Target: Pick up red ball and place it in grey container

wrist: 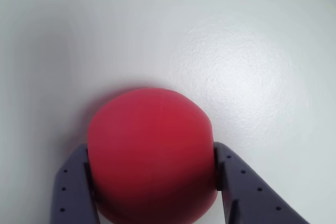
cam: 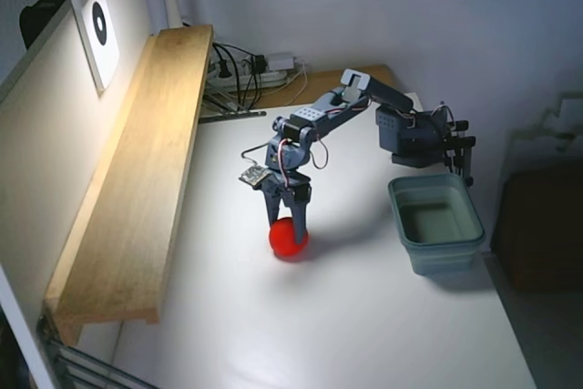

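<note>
1. Wrist view, nearest: red ball [wrist: 151, 153] fills the lower middle of the frame, wedged between the two dark fingers [wrist: 73, 190] – one pressed on each side, so the gripper [wrist: 152, 182] is clamped on the ball.
2. Ball sits on the white table [wrist: 252, 51]; its shadow shows at the upper left edge of the ball in that view, and a bright glare patch lies on the table beyond it.
3. Fixed view: gripper [cam: 285, 218] points straight down onto the red ball [cam: 289, 238], which is roughly mid-table, nearer the wooden shelf side than the right edge.
4. Whether the ball is just lifted off or touching the table – cannot tell.
5. Grey container [cam: 437, 223] stands upright near the table's right edge, well apart from the ball, open top, nothing seen inside.
6. Arm base [cam: 414, 138] is just behind the container, toward the far right corner.
7. Wooden shelf [cam: 137, 179] runs along the left edge.
8. Cables and a power strip [cam: 250, 70] lie at the far edge.
</note>
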You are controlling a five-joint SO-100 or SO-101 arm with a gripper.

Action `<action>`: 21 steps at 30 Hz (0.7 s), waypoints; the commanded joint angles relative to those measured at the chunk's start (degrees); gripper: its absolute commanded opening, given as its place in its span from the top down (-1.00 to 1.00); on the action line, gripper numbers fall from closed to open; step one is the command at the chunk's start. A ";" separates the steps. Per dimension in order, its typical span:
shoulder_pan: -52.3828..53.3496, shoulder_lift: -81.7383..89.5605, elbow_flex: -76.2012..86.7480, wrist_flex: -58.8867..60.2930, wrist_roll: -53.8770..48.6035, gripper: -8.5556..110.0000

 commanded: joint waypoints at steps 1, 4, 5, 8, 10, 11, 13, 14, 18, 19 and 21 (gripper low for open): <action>-0.35 3.37 -1.92 1.05 0.09 0.47; -0.35 3.39 -1.92 1.06 0.09 0.47; -0.35 3.39 -1.92 1.06 0.09 0.47; -0.35 3.39 -1.92 1.06 0.09 0.47; -0.35 3.33 -1.92 1.00 0.09 0.47; -0.35 3.20 -1.92 0.86 0.09 0.47; -0.35 2.80 -1.92 0.47 0.09 0.47; -0.35 2.51 -1.92 0.18 0.09 0.47; -0.35 2.05 -1.92 -0.28 0.09 0.47; -0.35 2.04 -1.92 -0.29 0.09 0.47; -0.35 2.00 -1.92 -0.33 0.09 0.47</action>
